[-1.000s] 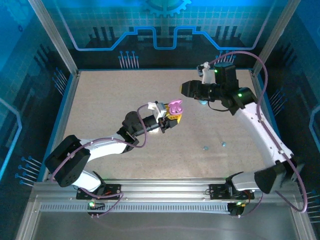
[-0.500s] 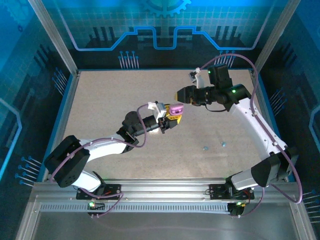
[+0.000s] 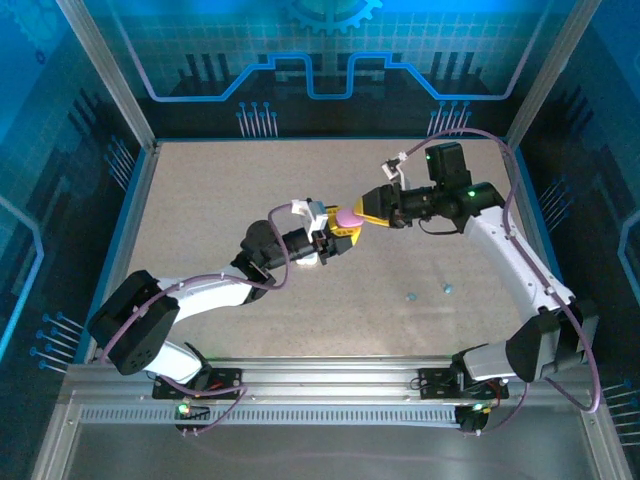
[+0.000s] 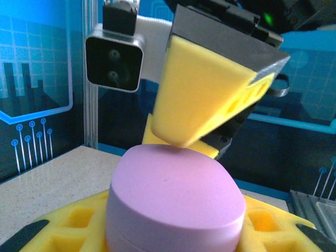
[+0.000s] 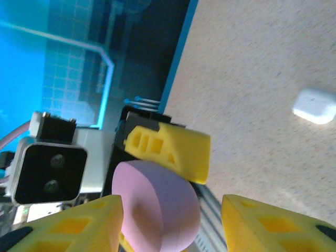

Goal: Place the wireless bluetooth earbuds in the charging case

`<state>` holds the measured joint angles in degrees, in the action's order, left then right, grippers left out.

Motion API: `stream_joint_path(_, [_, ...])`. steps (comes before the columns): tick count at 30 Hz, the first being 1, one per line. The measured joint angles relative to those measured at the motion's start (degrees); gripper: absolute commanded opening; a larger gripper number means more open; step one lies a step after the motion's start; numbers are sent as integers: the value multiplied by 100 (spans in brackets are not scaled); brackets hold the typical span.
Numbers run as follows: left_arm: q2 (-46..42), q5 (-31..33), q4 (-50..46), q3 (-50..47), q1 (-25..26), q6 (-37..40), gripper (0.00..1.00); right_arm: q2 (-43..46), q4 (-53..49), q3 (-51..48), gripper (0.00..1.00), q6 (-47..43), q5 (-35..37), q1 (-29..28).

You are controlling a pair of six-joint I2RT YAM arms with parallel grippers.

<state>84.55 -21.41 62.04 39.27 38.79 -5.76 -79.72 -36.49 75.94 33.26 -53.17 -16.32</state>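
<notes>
The left gripper (image 3: 338,232) and right gripper (image 3: 368,207) block mid-table, meeting at a smooth pink pebble-shaped case (image 3: 347,216). Two tiny teal bead-like earbuds (image 3: 410,296) dot the near right; the speckled beige tabletop (image 3: 200,200) lies free far left.

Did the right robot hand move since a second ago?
Yes. The right gripper came nearer, away from the table's back edge, up to the pink case.

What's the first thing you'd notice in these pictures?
A pink-purple pebble-shaped case is held up over the middle of the table, gripped in the left claw. The right claw has its yellow fingers open on either side of it. A white case lies on the speckled table.
</notes>
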Motion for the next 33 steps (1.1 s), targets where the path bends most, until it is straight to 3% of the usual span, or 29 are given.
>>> stream_joint_path(9, [0, -120, 37, 46, -42, -149, 33, -267, 315, -107, 47, 164, -885, -48])
stream_joint_path(14, [-2, -190, 39, 46, -76, -181, 35, -343, 433, -114, 29, 258, -1027, -46])
stream_joint_path(21, [-13, -247, -37, 48, -118, -164, 41, -372, 566, -175, 13, 455, -1075, -13])
stream_joint_path(25, [-52, -181, -291, 48, -118, -68, 54, -372, 826, -339, 10, 654, -1023, -7])
stream_joint_path(33, [-321, 140, -1152, 48, -131, 317, 72, -339, 1408, -723, 11, 1147, -586, 254])
